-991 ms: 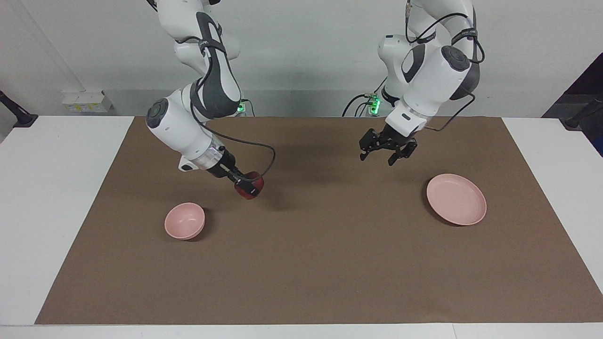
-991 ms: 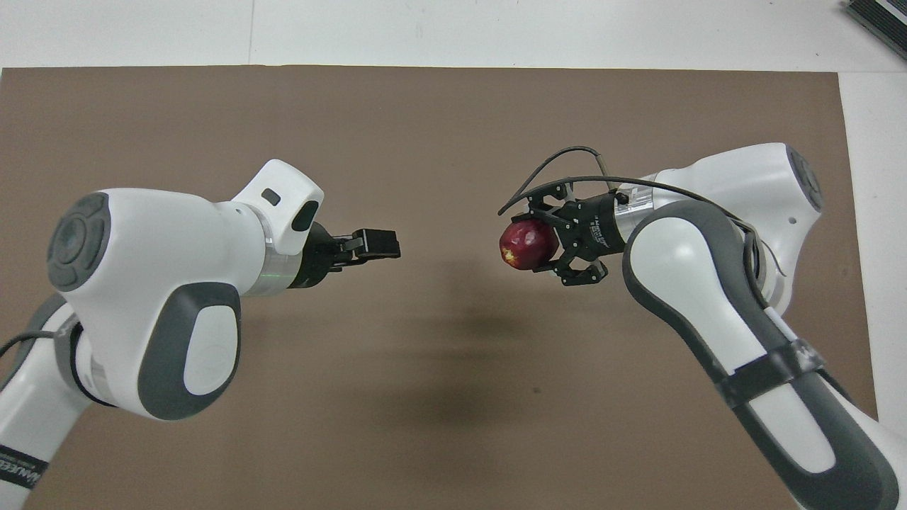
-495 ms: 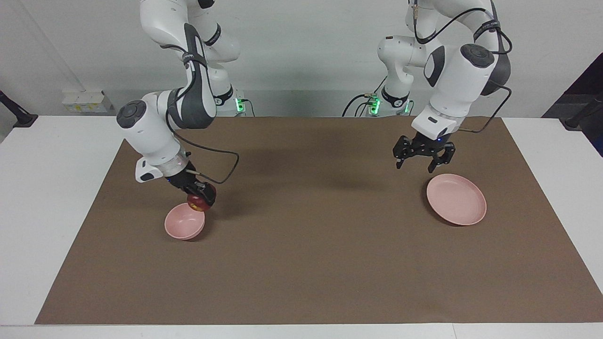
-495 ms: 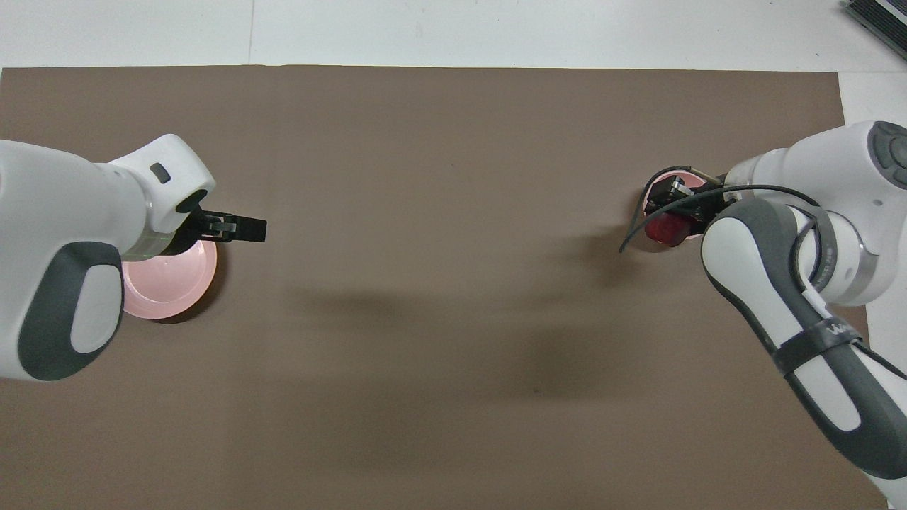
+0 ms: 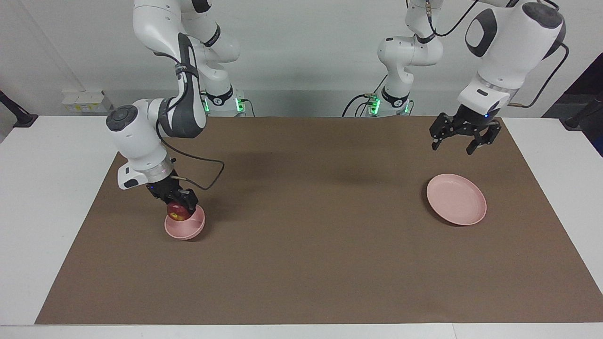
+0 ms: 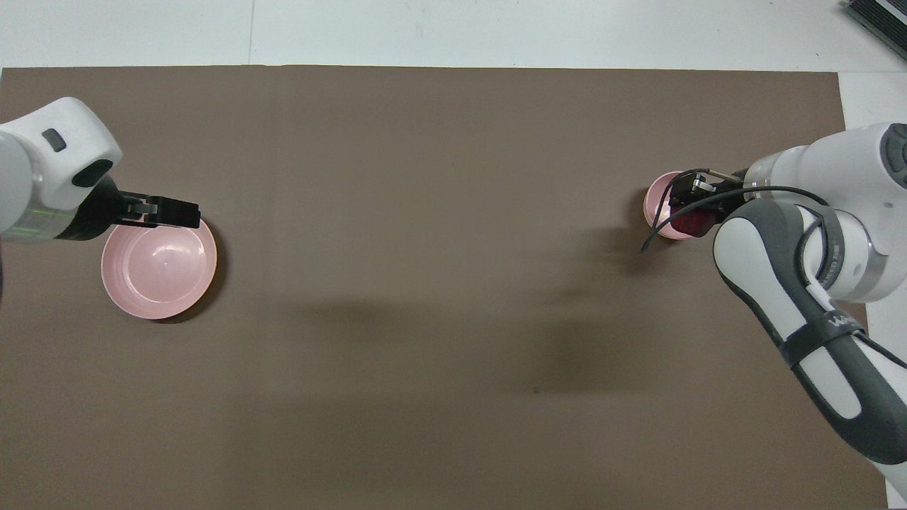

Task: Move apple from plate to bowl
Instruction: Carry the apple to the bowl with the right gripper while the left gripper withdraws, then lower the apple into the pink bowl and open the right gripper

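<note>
The dark red apple [image 5: 177, 211] with a yellowish patch is held just above the small pink bowl [image 5: 188, 229], toward the right arm's end of the table. My right gripper [image 5: 181, 206] is shut on the apple, fingers still above the bowl. In the overhead view the apple [image 6: 691, 224] and bowl [image 6: 657, 204] are partly covered by the right gripper [image 6: 693, 210]. The wide pink plate [image 5: 456, 199] lies empty toward the left arm's end; it also shows in the overhead view [image 6: 159, 269]. My left gripper [image 5: 462, 139] is open, empty and raised beside the plate's edge [image 6: 167, 211].
A brown mat [image 5: 311, 245] covers most of the white table [image 5: 42, 188]. A black cable loops from the right wrist [image 5: 207, 169] just above the bowl.
My right gripper carried the apple toward the right arm's end and lowered it to just above the bowl. My left gripper rose and drew back toward the left arm's end, past the plate.
</note>
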`<state>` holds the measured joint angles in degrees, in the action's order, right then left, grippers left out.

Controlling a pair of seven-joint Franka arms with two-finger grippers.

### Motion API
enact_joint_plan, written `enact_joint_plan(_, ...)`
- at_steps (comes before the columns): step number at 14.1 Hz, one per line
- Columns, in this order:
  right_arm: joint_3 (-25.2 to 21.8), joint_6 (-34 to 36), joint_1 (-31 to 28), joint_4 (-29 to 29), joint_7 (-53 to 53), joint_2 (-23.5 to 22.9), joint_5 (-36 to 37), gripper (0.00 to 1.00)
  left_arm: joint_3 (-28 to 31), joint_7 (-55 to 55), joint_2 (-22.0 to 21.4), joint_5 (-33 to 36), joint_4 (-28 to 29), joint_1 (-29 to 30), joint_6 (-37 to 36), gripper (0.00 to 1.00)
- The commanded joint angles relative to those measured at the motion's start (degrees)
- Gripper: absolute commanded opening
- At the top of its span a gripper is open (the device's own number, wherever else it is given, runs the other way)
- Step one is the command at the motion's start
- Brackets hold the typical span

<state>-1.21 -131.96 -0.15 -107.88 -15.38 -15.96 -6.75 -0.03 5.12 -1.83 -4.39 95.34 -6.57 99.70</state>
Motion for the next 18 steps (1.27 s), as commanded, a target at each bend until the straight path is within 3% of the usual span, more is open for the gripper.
enact_joint_plan(1,0.41,-3.38,-0.46,1.18,1.06,-2.84,1.21,0.04,0.21,3.49,0.07,1.31,-5.85,1.82,-7.48,1.0)
enact_joint_plan(4,0.41,-3.65,-0.46,1.18,1.14,-4.6,1.47,0.18,1.17,3.67,0.42,2.97,-10.6,1.82,-12.49,1.0)
enact_joint_plan(5,0.41,-3.65,-0.46,1.18,1.14,-4.87,1.47,0.45,1.18,3.58,0.59,3.59,-11.13,1.73,-13.64,1.0)
enact_joint_plan(6,0.41,-3.57,-0.46,1.27,1.14,-4.87,2.08,0.95,1.26,3.67,0.77,4.2,-11.75,1.82,-14.69,1.0)
enact_joint_plan(7,0.41,-3.31,-0.55,1.88,0.97,-4.87,3.91,1.0,1.53,3.67,1.03,4.3,-12.45,1.82,-15.4,1.0)
enact_joint_plan(11,0.41,-1.81,-0.37,2.85,1.06,-4.26,4.81,1.0,2.4,3.84,2.17,5.08,-14.74,1.91,-17.78,1.0)
enact_joint_plan(14,0.33,5.72,0.07,5.48,1.14,-1.98,5.33,1.0,2.32,3.84,2.35,5.09,-14.83,2.34,-17.52,1.0)
enact_joint_plan(18,0.85,16.28,0.77,8.03,3.15,4.34,12.45,1.0,1.18,3.84,2.27,4.83,-14.74,3.93,-17.25,1.0)
